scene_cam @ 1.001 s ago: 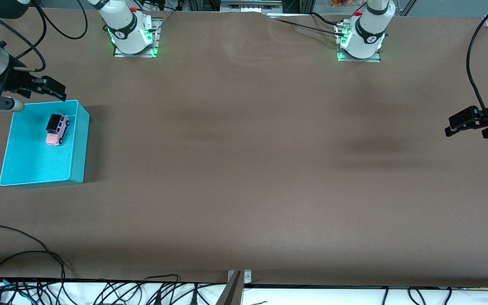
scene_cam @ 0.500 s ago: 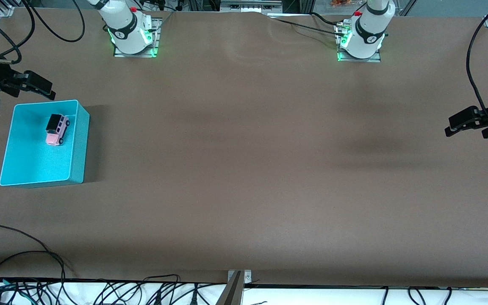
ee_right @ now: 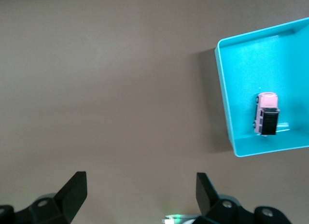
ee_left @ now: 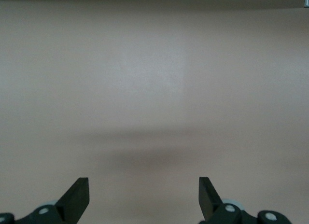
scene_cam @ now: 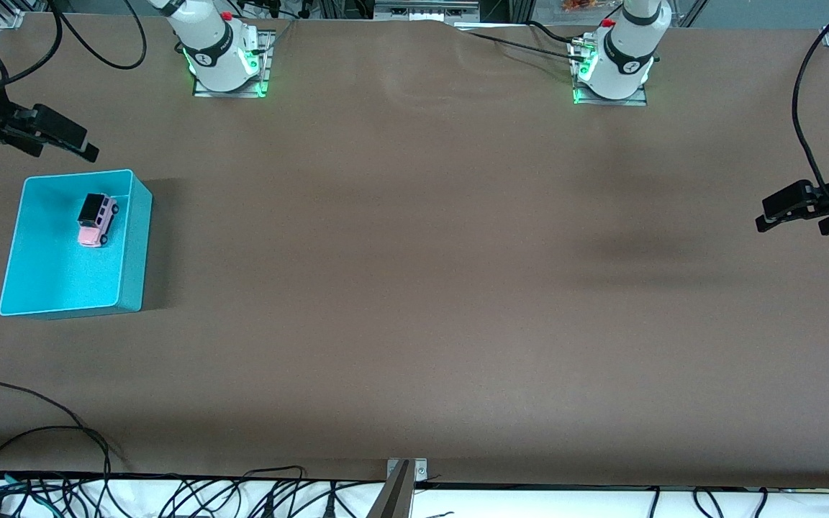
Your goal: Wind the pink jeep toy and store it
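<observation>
Brown table (scene_cam: 414, 288): pink jeep toy (scene_cam: 96, 220) sat in turquoise bin (scene_cam: 137, 237).
Right gripper (scene_cam: 62, 140) hung over bare table near the bin, fingers spread, empty; left gripper (scene_cam: 792, 212) waited likewise.

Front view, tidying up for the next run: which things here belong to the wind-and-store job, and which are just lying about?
Part of the job:
- pink jeep toy, inside the turquoise bin
- right gripper, open, above the table by the bin
- left gripper, open, waiting at its end

Just lying about:
- cables at the table's near edge
</observation>
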